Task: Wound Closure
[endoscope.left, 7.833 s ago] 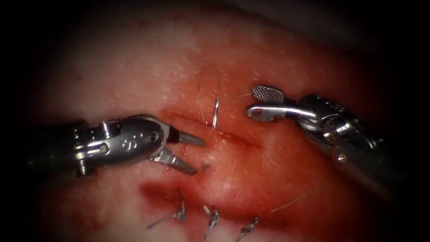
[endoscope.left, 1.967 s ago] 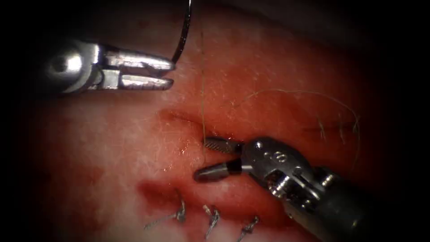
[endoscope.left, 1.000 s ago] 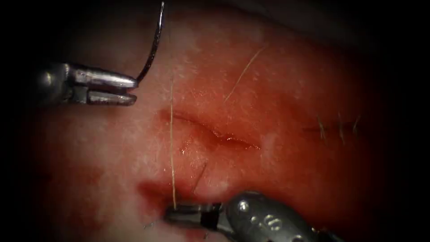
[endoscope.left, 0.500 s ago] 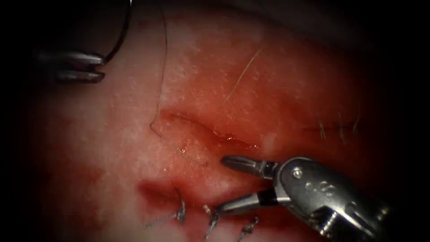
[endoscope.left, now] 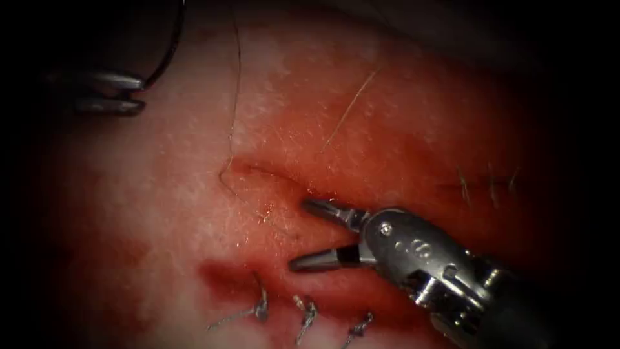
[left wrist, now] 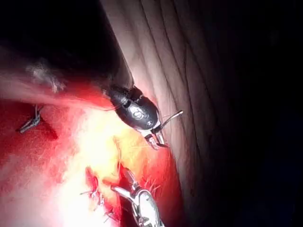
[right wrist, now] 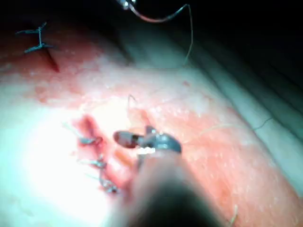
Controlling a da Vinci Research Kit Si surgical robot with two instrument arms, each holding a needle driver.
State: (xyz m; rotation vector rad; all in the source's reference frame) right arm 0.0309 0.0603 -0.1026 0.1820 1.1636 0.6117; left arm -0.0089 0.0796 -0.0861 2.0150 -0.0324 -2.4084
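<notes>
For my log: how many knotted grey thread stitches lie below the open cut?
3, in one row: left stitch, middle stitch, right stitch. The right tool may hide more.

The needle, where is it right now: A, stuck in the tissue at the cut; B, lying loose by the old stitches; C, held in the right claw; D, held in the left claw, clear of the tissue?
D: the left claw grips the needle near one end, its curve rising free of the tissue, while the right claw is open and holds nothing.

The needle (endoscope.left: 169,48) runs off the endoscope view's top edge, its tip unseen; the left end effector (endoscope.left: 132,92) is dim, perhaps gripping its lower curve.
</notes>
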